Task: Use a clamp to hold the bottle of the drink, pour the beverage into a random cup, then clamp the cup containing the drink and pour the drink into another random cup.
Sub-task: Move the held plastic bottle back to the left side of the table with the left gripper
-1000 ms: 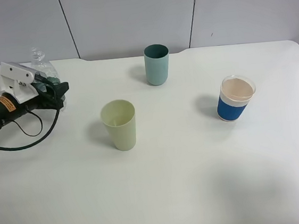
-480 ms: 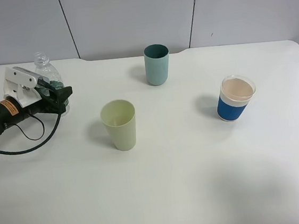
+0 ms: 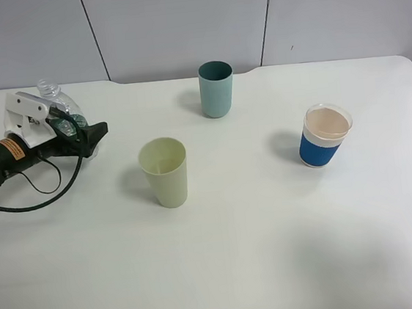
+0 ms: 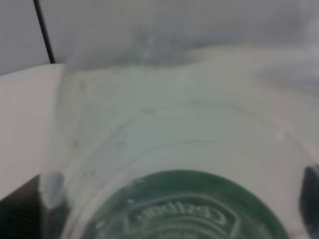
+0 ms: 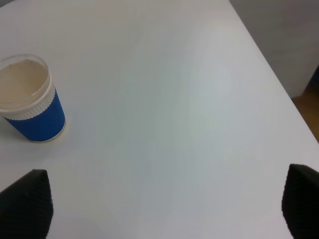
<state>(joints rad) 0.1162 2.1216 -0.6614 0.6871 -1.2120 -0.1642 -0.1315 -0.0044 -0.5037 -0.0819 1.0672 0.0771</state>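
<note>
Jaws of the left gripper clamp the clear plastic bottle, tilted, off to the left of the pale green plastic cup. Grasping looks done; the next move likely calls for carrying the bottle's mouth over that cup's rim, then tipping slowly.

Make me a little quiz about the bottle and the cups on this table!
1. How many cups stand on the table?
2. True or false: the left gripper holds the bottle.
3. Which is farthest from the bottle? A teal cup, B green cup, C blue cup.
Key: 1 three (teal cup, green cup, blue cup); 2 true; 3 C.
</note>
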